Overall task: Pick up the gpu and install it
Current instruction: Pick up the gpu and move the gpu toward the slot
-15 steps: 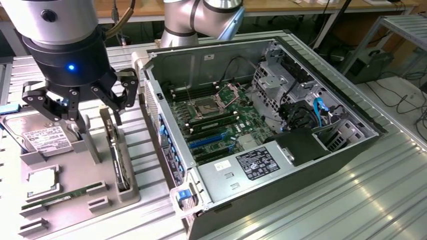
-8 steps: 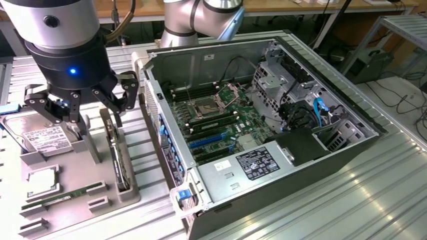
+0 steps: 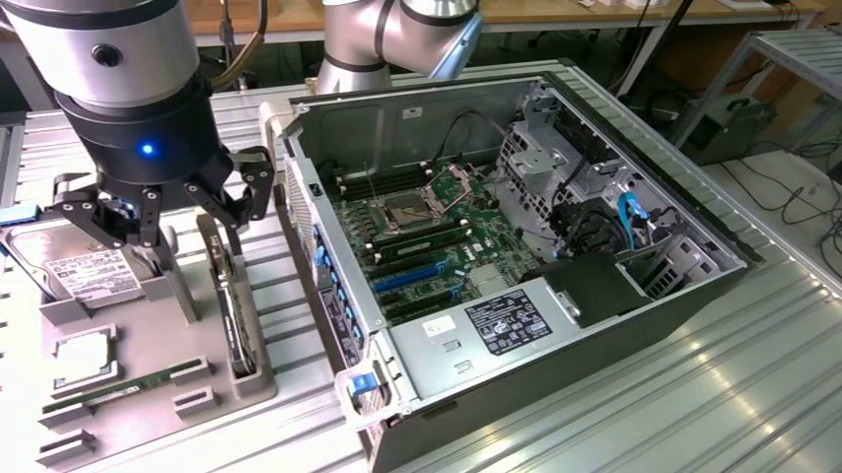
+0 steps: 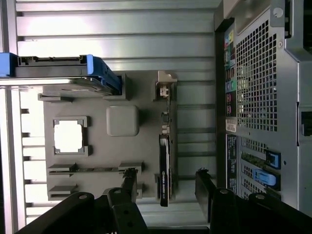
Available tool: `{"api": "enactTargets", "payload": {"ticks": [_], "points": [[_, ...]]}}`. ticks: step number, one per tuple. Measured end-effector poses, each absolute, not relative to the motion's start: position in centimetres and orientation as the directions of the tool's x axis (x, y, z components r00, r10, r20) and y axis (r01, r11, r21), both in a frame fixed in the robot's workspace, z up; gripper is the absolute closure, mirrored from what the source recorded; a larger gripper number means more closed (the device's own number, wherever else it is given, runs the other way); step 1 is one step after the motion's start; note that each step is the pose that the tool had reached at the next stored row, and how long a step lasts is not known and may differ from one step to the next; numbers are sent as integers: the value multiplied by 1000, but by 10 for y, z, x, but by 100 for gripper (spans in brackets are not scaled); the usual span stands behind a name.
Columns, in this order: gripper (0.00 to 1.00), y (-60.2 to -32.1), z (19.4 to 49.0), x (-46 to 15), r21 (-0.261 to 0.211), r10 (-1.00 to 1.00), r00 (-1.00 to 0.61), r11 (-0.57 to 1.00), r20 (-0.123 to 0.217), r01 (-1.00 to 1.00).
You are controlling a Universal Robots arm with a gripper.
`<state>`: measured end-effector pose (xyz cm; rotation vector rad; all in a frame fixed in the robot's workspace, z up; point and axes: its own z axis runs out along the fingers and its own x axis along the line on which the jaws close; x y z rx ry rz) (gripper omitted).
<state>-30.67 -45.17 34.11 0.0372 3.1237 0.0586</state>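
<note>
The gpu (image 3: 235,315) stands on its long edge in a slot of the grey fixture tray (image 3: 197,394), at the exterior view's left. It is a thin dark card with a pale bracket at its far end. In the wrist view the gpu (image 4: 165,161) appears edge-on. My gripper (image 3: 184,236) hangs open above the tray, over the card. In the wrist view my gripper (image 4: 165,181) has one black finger on each side of the card, and neither touches it. Nothing is held.
The open computer case (image 3: 526,246) lies beside the tray with its motherboard (image 3: 435,236) exposed, and its rear panel (image 4: 258,97) faces the tray. A hard drive (image 3: 79,271), a processor chip (image 3: 79,355) and a green memory stick (image 3: 125,384) also sit on the tray.
</note>
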Motion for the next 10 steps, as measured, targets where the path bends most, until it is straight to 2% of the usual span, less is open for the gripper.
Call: {"api": "enactTargets", "payload": {"ticks": [10], "points": [[40,-452,326,-307,34,24,-1000,999,-17,23]]}}
